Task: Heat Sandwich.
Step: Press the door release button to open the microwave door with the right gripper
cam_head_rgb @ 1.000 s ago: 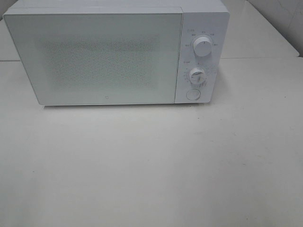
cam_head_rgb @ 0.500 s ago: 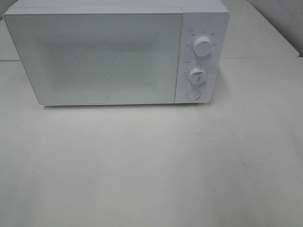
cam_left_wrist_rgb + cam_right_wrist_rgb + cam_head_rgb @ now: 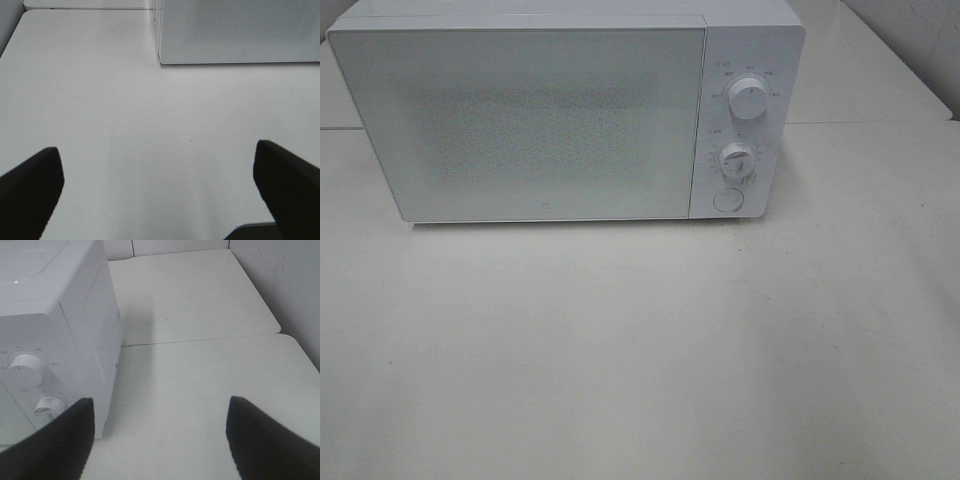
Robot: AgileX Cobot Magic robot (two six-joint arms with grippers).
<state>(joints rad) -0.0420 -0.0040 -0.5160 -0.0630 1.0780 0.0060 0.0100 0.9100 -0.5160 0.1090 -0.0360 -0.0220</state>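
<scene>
The sandwich is not in view in any frame. A white microwave (image 3: 520,120) stands at the back of the table with its door shut, and its frosted window shows nothing inside. Neither arm appears in the high view. In the left wrist view my left gripper (image 3: 156,150) is open above bare tabletop, short of the microwave's front lower corner (image 3: 240,30). My right gripper (image 3: 160,405) is also open with nothing between its fingers. It hangs beside the microwave's control side (image 3: 55,340).
The control panel carries an upper dial (image 3: 748,97), a lower dial (image 3: 736,160) and a round button (image 3: 726,200). The white table (image 3: 640,350) stretches in front of the microwave. A seam (image 3: 200,338) joins it to a second table behind, and a wall rises at the right.
Nothing has moved.
</scene>
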